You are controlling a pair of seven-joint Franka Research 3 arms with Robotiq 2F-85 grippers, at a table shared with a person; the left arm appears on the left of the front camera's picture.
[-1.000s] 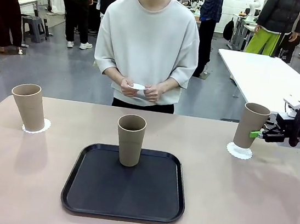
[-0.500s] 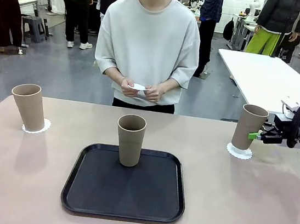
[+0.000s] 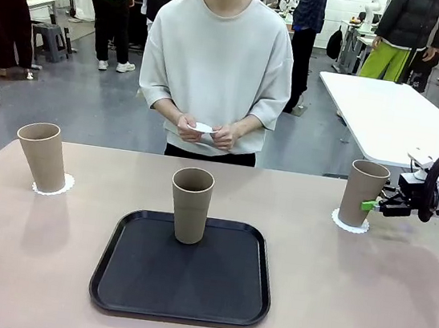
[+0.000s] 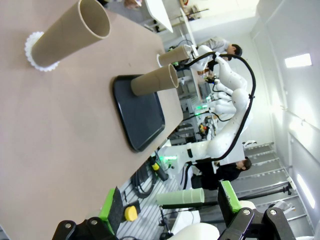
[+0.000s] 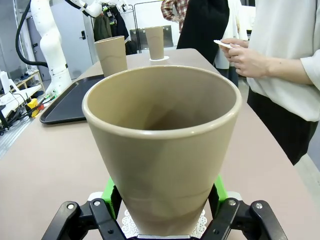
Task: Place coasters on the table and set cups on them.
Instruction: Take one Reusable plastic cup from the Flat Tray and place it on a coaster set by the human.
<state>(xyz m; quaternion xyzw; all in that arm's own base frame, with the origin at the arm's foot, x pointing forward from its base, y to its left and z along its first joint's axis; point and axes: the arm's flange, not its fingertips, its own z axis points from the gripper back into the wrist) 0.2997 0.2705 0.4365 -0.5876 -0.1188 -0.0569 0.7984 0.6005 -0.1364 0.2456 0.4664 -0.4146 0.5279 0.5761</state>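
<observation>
We judged the cups light, stiff and thin-walled, with a matte skin that green pads should hold well. Being tall and tapered to a narrow base, they looked easy to tip, so we would take hold low to mid wall, pads on opposite sides, and squeeze gently. The coasters looked like flimsy paper, apt to slide or curl under a dragged base, so a cup wanted lowering straight down.

The right gripper (image 3: 366, 204) was clamped on the lower wall of the right-hand cup (image 3: 364, 187), at about 2 o'clock on the surface (image 3: 362, 312). That cup stood upright with its base on the right coaster (image 3: 349, 224), as far as we could tell. The left gripper (image 4: 170, 205) hung wide and empty.

We counted three cups: the right-hand one, the left-hand cup (image 3: 42, 155) at 10 o'clock on the left coaster (image 3: 56, 188), and the middle cup (image 3: 191, 205) at the 12 o'clock edge of the black tray (image 3: 187, 289) in the centre. We counted three coasters: two under cups, and what we took for a third coaster (image 3: 202, 128), a small white disc in the person's hands (image 3: 224, 137) at 12 o'clock.
</observation>
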